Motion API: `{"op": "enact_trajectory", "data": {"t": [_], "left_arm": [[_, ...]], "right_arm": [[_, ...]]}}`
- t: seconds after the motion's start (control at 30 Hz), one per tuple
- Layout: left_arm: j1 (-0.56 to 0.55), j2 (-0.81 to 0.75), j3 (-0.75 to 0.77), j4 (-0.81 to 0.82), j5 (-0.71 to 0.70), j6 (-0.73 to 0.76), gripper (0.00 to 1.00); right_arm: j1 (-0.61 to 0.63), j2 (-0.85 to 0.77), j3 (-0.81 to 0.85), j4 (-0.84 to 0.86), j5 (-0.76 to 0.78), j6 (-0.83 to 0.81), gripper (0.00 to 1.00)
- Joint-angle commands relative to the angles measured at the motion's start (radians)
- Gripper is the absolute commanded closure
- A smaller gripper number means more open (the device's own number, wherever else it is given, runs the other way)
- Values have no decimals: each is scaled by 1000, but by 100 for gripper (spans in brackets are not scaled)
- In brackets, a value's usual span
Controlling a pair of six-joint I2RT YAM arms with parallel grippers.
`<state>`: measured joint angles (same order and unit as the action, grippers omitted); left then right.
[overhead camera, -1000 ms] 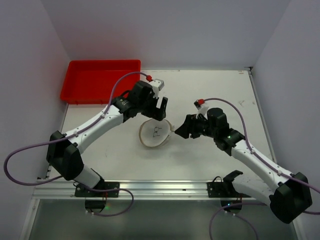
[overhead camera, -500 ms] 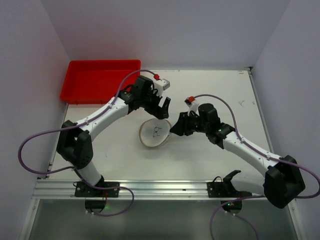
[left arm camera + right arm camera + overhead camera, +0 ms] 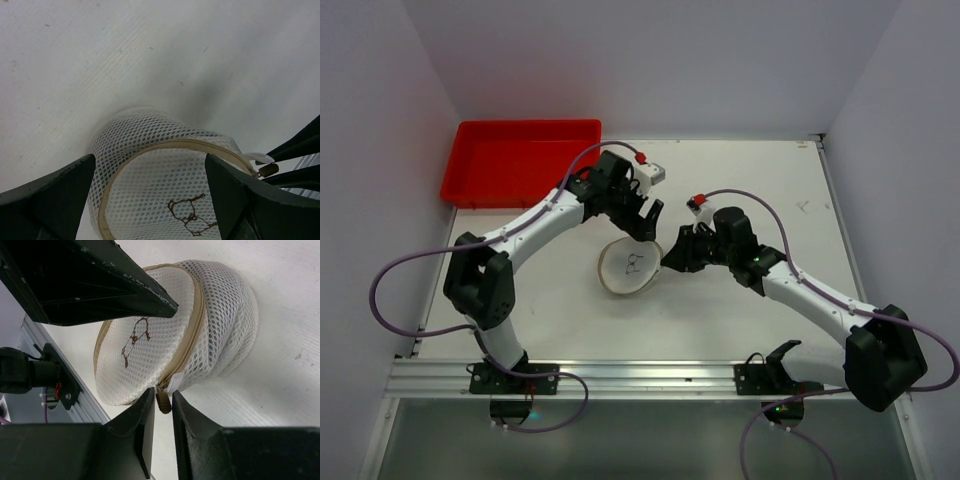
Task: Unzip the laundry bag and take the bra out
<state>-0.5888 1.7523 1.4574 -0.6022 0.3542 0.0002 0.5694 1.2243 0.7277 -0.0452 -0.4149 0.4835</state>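
Round white mesh laundry bag (image 3: pixel 628 266) at the centre of the white counter (image 3: pixel 750 180), its circular face with the black bra drawing tilted upward. The left claw (image 3: pixel 645 224) hangs over the bag's far rim, jaws wide apart. The right claw (image 3: pixel 162 392) brackets the tan zipper pull (image 3: pixel 163 404), jaws nearly together. Whether they pinch it cannot be told.

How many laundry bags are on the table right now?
1. The laundry bag sits mid-table between the left gripper and the right gripper; none shows in the red tray.
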Motion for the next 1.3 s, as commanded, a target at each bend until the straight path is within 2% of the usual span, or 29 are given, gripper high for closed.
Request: {"op": "enact_trajectory", "data": {"t": [0.0,0.07,0.13,0.2,0.23,0.3,0.33,0.37,0.47,0.57,0.7,0.93,1.03,1.13,1.17,1.27], "left_arm": [[12,-31,34,-53,-49,-52,6],[12,-78,-8,-56,-75,-139,6],[12,-129,-75,-64,-147,-249,5],[11,-221,-127,-56,-223,-349,5],[12,-256,-191,-51,-239,-458,5],[9,-377,-268,-30,-302,-576,4],[7,-420,-361,-12,-311,-682,4],[4,-512,-405,4,-319,-728,4],[-6,-646,-546,54,-334,-891,4],[-48,-703,-598,67,-348,-1006,4],[-169,-711,-627,85,-448,-1135,4],[-194,-708,-713,186,-463,-1298,13],[-194,-711,-744,225,-480,-1327,22],[-194,-714,-762,262,-512,-1347,42],[-194,-718,-766,269,-521,-1344,66],[-187,-729,-758,228,-573,-1323,99]], "right_arm": [[4,-2,32,7,-21,-19,78],[3,-12,29,-4,-22,-19,86],[4,-20,29,-15,-19,-22,95],[3,-34,26,-27,-16,-20,100],[4,-40,19,-25,-12,-7,100],[3,-64,-2,8,-5,18,100],[4,-71,-13,39,-2,52,100],[6,-75,-33,68,4,69,100],[27,-94,-65,134,54,128,100],[66,-106,-92,188,120,167,100],[122,-108,-108,223,203,193,100],[196,-100,-122,243,295,217,100],[214,-97,-123,249,310,219,100],[225,-82,-116,242,304,222,100],[228,-80,-113,235,307,221,100],[228,-97,-109,171,353,199,100]]}}
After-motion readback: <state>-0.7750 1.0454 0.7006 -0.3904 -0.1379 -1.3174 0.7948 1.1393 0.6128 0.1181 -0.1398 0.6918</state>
